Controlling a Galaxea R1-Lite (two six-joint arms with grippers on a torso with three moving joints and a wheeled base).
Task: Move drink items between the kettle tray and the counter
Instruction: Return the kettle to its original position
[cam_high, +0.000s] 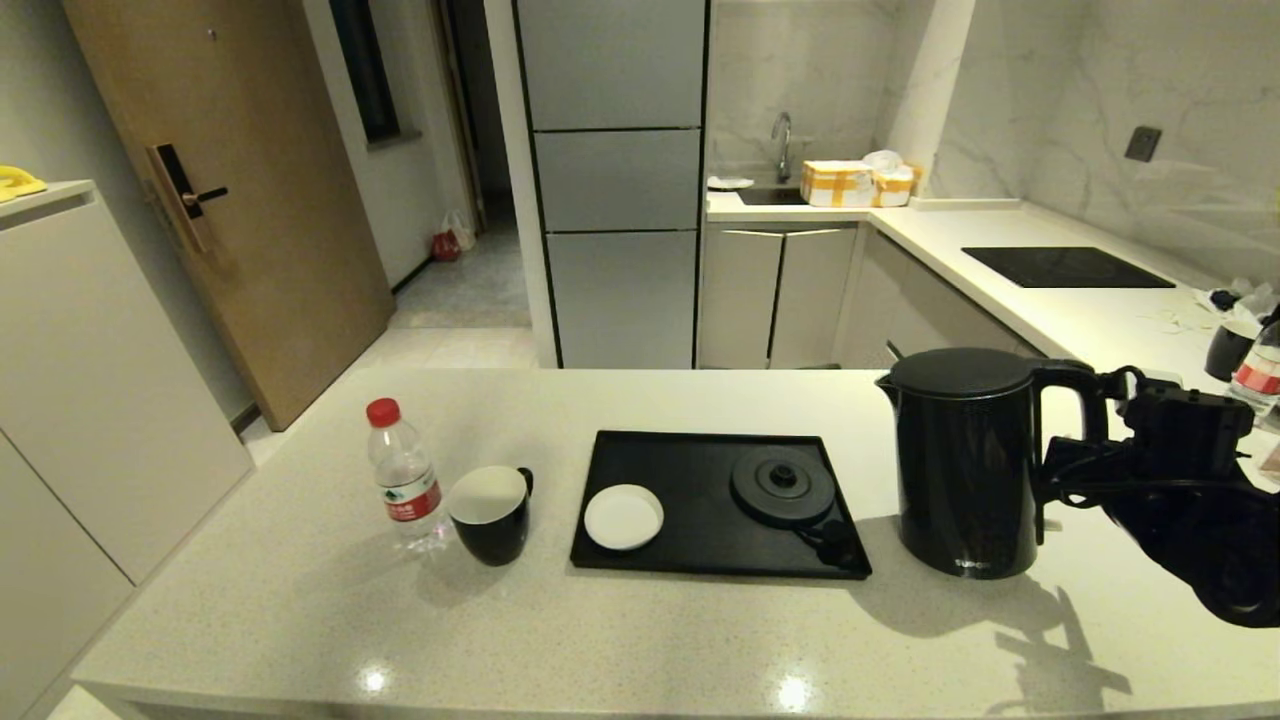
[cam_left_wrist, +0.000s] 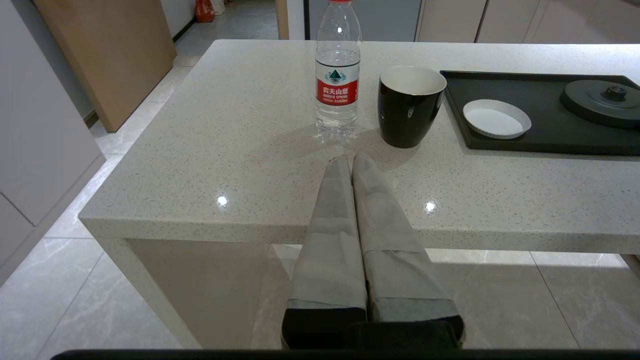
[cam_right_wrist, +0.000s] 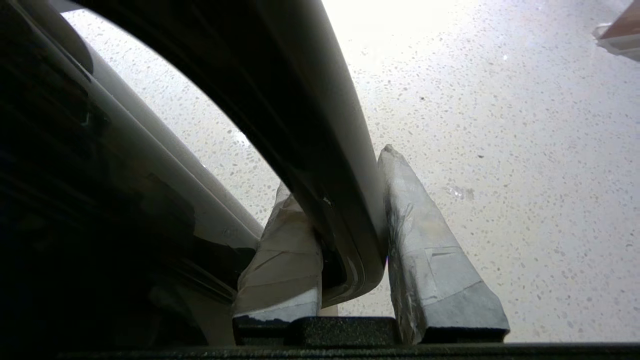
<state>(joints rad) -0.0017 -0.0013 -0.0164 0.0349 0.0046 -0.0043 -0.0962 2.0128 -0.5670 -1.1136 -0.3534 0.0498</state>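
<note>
The tall black kettle (cam_high: 965, 470) stands upright on the counter (cam_high: 640, 630), just right of the kettle tray (cam_high: 690, 530). My right gripper (cam_high: 1085, 440) is shut on the kettle's loop handle (cam_right_wrist: 310, 125), with one finger on each side of it (cam_right_wrist: 336, 170). The tray's round base disc (cam_high: 783, 485) is bare. Left of the tray, the red-capped water bottle (cam_high: 404, 480) and the black mug (cam_high: 490, 515) stand side by side on the counter. My left gripper (cam_left_wrist: 351, 157) hangs shut and empty at the counter's front edge, short of the bottle (cam_left_wrist: 337, 85) and mug (cam_left_wrist: 410, 107).
A small white saucer (cam_high: 623, 517) lies on the tray's left half. On the back counter at far right stand another bottle (cam_high: 1260, 375) and a dark cup (cam_high: 1230, 350), nearer than a black hob (cam_high: 1065, 267). The counter's left corner drops to the floor.
</note>
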